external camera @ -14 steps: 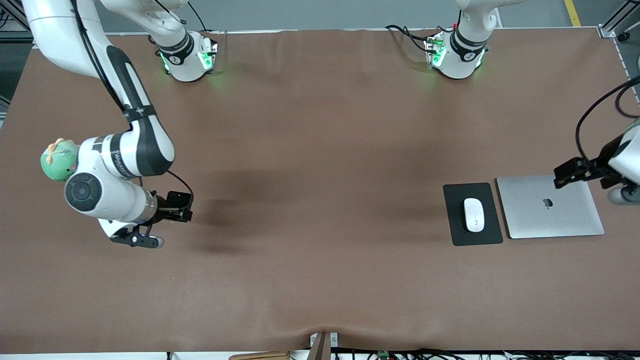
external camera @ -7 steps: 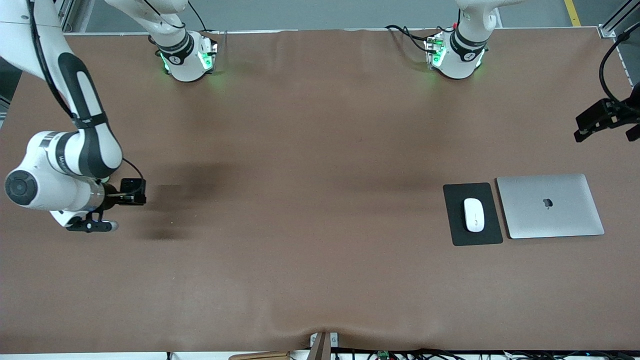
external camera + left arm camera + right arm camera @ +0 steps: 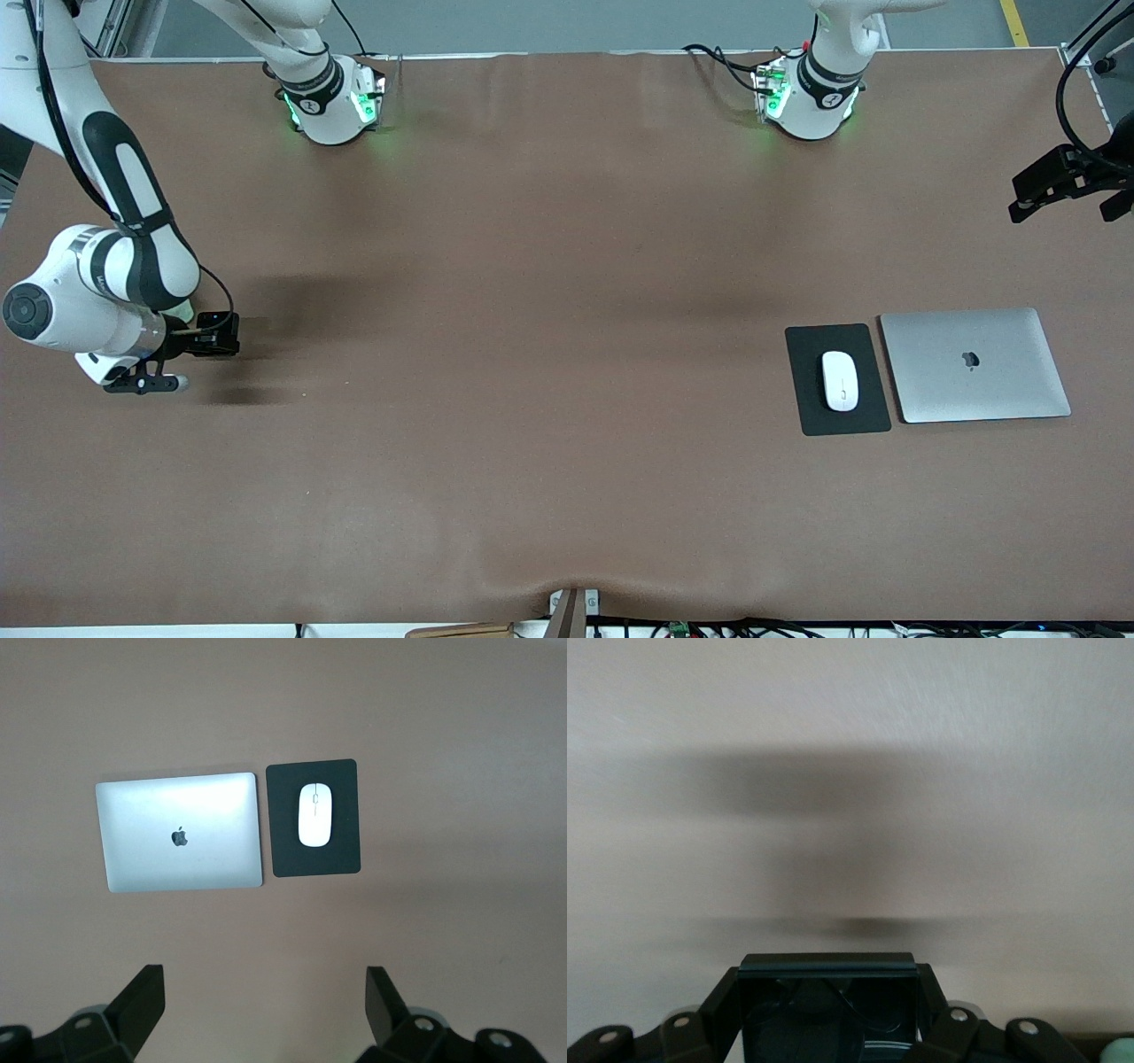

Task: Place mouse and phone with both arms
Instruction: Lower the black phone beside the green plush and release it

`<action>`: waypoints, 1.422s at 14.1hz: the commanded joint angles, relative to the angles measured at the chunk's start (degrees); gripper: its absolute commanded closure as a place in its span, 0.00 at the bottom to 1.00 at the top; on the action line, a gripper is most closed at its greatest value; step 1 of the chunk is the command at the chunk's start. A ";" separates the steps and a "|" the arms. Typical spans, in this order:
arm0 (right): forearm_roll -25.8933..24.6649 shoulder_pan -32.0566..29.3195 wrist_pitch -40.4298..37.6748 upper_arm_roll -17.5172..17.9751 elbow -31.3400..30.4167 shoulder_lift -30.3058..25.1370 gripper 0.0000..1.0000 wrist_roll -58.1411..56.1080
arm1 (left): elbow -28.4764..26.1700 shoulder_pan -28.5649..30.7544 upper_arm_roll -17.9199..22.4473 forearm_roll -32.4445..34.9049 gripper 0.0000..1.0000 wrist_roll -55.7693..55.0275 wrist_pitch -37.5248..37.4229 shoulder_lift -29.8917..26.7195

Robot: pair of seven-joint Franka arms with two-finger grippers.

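Down at the left arm's end of the table [image 3: 567,266], the mouse [image 3: 840,381] lies flat on a black mat [image 3: 811,416]. It touches nothing but the mat. A shut silver laptop [image 3: 974,365] lies just beside the mat, closer to the table's end. The mouse is small, white and egg-shaped, with a thin grey line down its middle. Its long way points from the front camera toward the robots' bases.

The left gripper [image 3: 1066,206] hangs up in the air over bare table by that end's edge. Its two fingers [image 3: 142,1001] are spread wide and hold nothing. This arm is much closer to the mouse than the right arm is.

The right gripper [image 3: 199,335] is low over bare table at the right arm's end, well apart from the mouse. It pinches the phone [image 3: 827,1005], a small shiny black thing.

I think the mouse is already in its place. The phone is the job left to do, and it is up to the right arm.
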 commanded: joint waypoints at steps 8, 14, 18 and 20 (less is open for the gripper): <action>-1.61 -3.84 2.34 1.25 0.67 3.55 0.13 -1.28 | -2.35 -0.23 0.12 -0.92 0.00 0.16 -1.53 -2.41; -1.61 -0.95 -3.79 1.43 7.24 1.71 0.00 -0.49 | -2.35 -0.14 0.12 -0.92 0.00 -0.71 -1.79 -2.41; -1.61 4.59 -16.27 1.51 12.01 -3.47 0.00 5.11 | -2.26 -0.06 0.12 -0.92 0.00 -0.71 -1.53 -1.97; -1.61 8.18 -20.75 1.51 12.01 -7.51 0.00 10.91 | -2.26 -0.06 0.20 -0.92 0.00 -0.71 -1.62 -2.06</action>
